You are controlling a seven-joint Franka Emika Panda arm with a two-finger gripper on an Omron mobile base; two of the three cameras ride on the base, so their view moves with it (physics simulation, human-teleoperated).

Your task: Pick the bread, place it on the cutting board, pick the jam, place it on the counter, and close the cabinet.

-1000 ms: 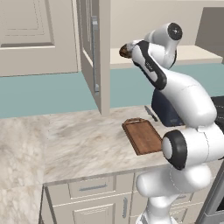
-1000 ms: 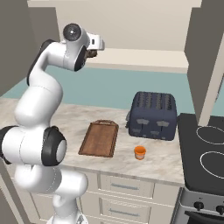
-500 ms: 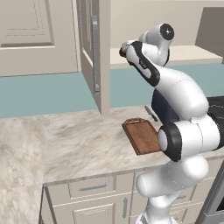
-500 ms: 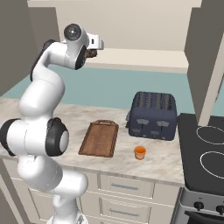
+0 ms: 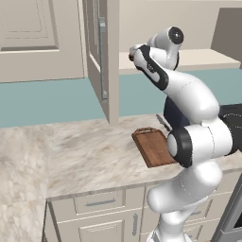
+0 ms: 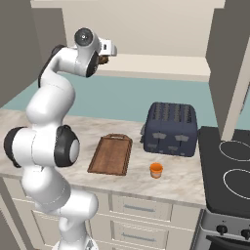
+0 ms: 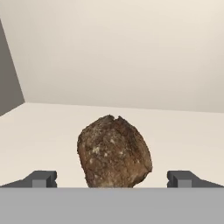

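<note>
Arm has reached further into the beige wall cabinet [image 5: 101,71] | fingers [image 7: 41,178] spread, flanking the dark brown lumpy bread [image 7: 113,152] on its cream shelf [image 7: 39,131], contact unclear

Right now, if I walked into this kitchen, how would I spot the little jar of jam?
Start at the marbled counter and find the big dark blue toaster beside the stove. Just in front of the toaster, near the counter's front edge, stands the jam, to the right of the wooden cutting board. It is the smallest thing there and the only orange one.
</note>
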